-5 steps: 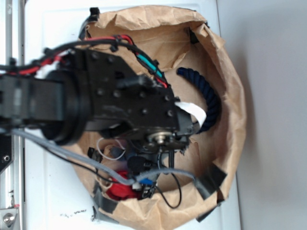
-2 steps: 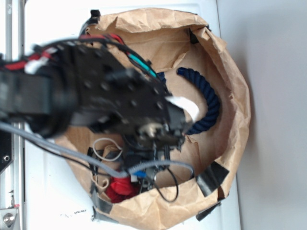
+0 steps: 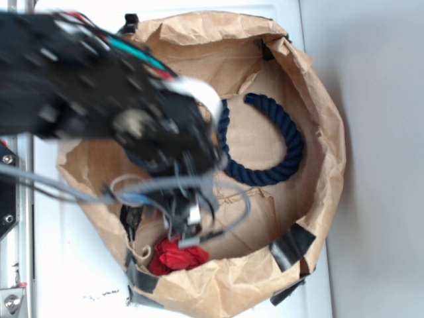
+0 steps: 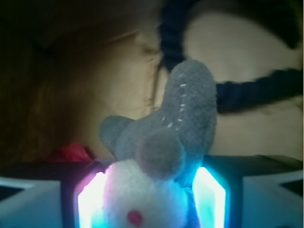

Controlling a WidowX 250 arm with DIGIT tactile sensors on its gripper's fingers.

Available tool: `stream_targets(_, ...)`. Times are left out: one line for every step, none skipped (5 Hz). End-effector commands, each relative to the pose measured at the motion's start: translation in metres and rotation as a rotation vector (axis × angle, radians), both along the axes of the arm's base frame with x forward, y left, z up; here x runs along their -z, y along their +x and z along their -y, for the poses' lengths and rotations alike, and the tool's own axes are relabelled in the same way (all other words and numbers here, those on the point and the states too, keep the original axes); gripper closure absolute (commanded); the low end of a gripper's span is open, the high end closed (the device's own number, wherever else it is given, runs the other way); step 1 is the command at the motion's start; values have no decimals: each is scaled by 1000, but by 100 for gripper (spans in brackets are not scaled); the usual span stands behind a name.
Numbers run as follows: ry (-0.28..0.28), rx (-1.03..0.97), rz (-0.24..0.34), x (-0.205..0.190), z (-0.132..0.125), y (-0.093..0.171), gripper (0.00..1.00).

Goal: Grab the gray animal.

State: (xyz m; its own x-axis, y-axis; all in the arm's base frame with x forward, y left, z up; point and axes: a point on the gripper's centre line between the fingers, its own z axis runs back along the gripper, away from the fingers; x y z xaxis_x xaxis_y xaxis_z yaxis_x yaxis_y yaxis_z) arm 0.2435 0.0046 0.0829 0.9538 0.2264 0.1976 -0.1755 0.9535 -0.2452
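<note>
Gray animal point(image 4: 166, 156) clamped between the jaws and lifted off the bag floor.

In the wrist view the gripper point(image 4: 151, 199) is closed on the toy's white face, ear pointing away, lit pads touching both sides. A second ago the arm sat low over the middle of the paper bag point(image 3: 318, 99); it now stands toward the bag's upper-left rim, exposing the navy rope point(image 3: 265, 173) and the red fabric lump point(image 3: 175, 257) near the lower rim. The grasp appears complete.

A navy rope point(image 3: 268, 149) curls inside the brown paper bag point(image 3: 324, 165), a red cloth lump point(image 3: 173, 257) seemingly near its taped rim.
</note>
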Motion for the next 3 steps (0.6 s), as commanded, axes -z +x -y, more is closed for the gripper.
stream_targets(49, -136, -65, -85, -40, -10, 100)
stream_targets(81, -165, -89, -99, -49, -12, 100)
stream_targets(89, -204, -93, -100, -52, -11, 100)
